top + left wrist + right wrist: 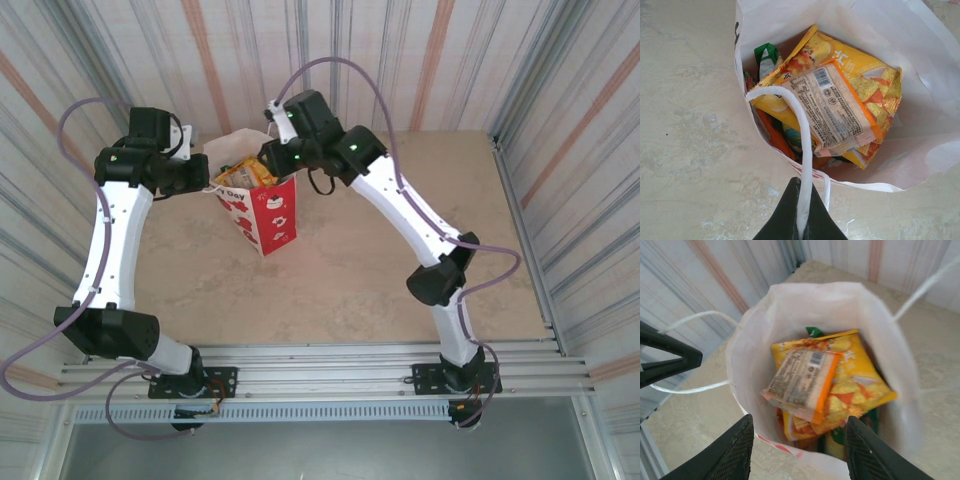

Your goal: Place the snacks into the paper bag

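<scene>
Top, left-wrist and right-wrist views of the bagging station. The paper bag (272,218) (790,20) (790,305) stands upright on the beige table (350,290), towards its far side, between the two arm tips, mouth open.

The left gripper (205,178) (802,189) is at the bag's left rim. Its fingers are pressed together on a thin white handle (803,135) (695,317), which runs up between them.

The right gripper (268,158) (800,422) hangs over the bag mouth. Its two fingers are apart and carry nothing.

The snacks lie inside the bag. An orange-edged packet (832,107) (800,377), label and barcode upward, rests on top of a yellow-orange chip packet (875,85) (860,385). A green packet (767,55) (814,331) stands against the bag wall beside them.
</scene>
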Motion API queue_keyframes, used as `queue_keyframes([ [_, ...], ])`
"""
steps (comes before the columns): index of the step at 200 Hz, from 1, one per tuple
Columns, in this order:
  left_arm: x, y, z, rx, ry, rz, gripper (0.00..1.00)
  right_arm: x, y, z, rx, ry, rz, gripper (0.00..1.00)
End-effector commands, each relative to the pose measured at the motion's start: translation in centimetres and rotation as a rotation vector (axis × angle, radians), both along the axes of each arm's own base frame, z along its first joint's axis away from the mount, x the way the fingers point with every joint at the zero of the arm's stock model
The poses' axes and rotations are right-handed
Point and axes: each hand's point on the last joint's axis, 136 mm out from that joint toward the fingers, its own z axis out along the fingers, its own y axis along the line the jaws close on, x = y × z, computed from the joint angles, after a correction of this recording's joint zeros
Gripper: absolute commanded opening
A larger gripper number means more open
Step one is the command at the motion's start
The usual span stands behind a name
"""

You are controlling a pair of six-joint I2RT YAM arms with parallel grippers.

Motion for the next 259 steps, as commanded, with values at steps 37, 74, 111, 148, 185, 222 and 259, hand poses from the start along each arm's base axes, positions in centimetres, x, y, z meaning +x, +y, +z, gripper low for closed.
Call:
queue_keyframes([
  [37, -0.7, -0.4, 0.5, 0.001, -0.003, -0.029, 0.0, 3.7, -4.5, 0.2, 0.004, -0.007, -0.163, 0.55],
  [74, -0.7, -0.4, 0.6, 0.003, -0.003, -0.032, 0.0, 6.2, -4.6, -0.2, 0.068, 0.005, -0.164, 0.56],
  [111, -0.5, -0.4, 0.2, 0.002, 0.007, -0.035, 0.0, 7.9, -3.0, -1.2, 0.102, 0.004, -0.092, 0.56],
  [148, -0.3, -0.3, 0.4, 0.006, -0.001, -0.032, 0.0, 8.9, -0.3, -2.5, 0.148, 0.002, 0.009, 0.54],
  [185, -0.1, -0.5, 0.6, 0.001, -0.008, -0.034, 0.0, 9.1, 0.0, -1.4, 0.077, -0.131, 0.011, 0.0],
  [222, 0.2, -1.5, 2.3, 0.007, -0.046, -0.071, 0.0, 8.5, -2.1, 2.9, 0.069, -0.235, -0.053, 0.0],
  [259, 1.1, -4.7, 4.9, 0.022, -0.093, -0.161, 0.0, 7.1, -6.2, 6.0, 0.032, -0.288, -0.119, 0.0],
])
